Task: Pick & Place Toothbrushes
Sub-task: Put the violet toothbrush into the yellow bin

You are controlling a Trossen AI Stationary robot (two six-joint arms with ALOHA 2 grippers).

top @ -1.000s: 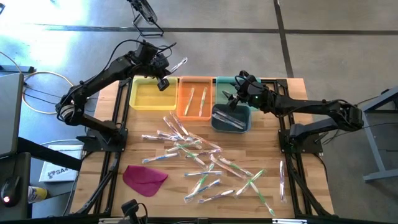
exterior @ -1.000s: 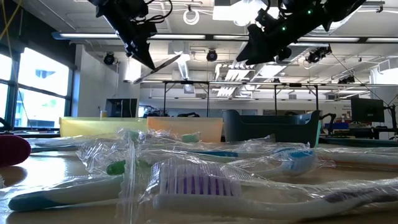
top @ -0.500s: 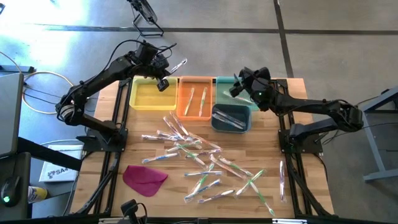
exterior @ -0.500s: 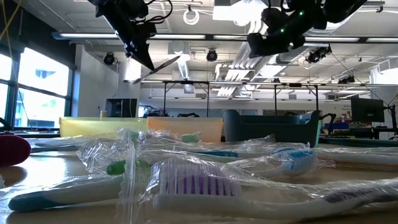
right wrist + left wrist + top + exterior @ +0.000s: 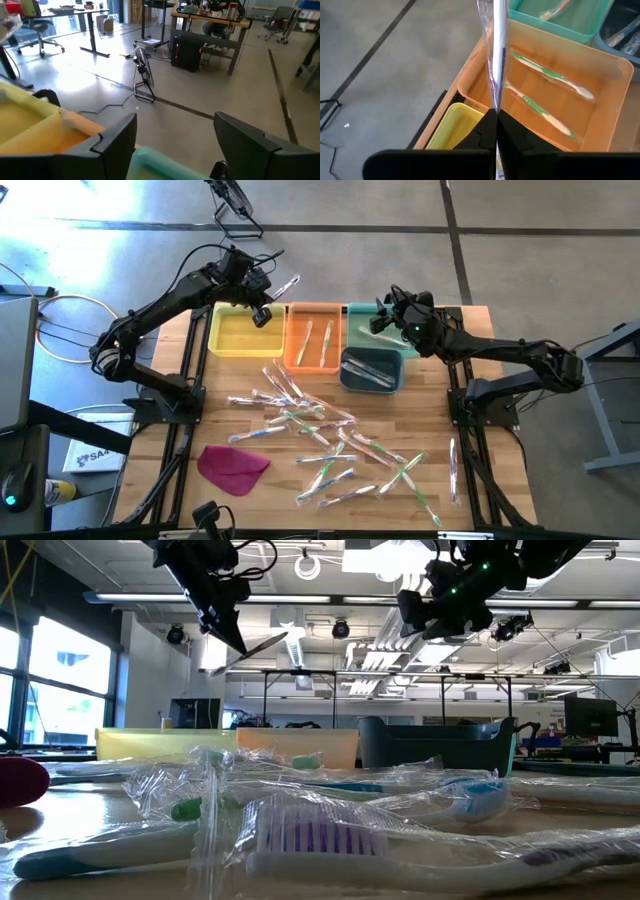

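My left gripper (image 5: 266, 296) hangs high over the seam between the yellow bin (image 5: 238, 335) and the orange bin (image 5: 314, 340), shut on a clear-wrapped toothbrush (image 5: 288, 283). My right gripper (image 5: 384, 321) floats open and empty over the teal bin (image 5: 366, 315), fingers roughly level in the right wrist view (image 5: 175, 145). Several wrapped toothbrushes (image 5: 320, 430) lie scattered on the wooden table. Two green ones (image 5: 545, 85) lie in the orange bin, and more lie in the dark blue bin (image 5: 372, 370). My left gripper pinches the wrapped toothbrush between its two shut fingers (image 5: 487, 125), near its middle. The toothbrush runs out crosswise to the fingers on both sides. It is lifted clear, tilted in the air in the low view (image 5: 255, 646).
A flat magenta cloth piece (image 5: 233, 465) lies near the table's near left corner. One toothbrush (image 5: 453, 470) lies apart along the right edge. The four bins line the far edge. In the low view, wrapped toothbrushes (image 5: 320, 830) fill the foreground.
My right gripper has risen from over the dark blue bin and moved toward the far edge, over the teal bin, tipping from slanting down to about level. My left gripper and its toothbrush have kept still.
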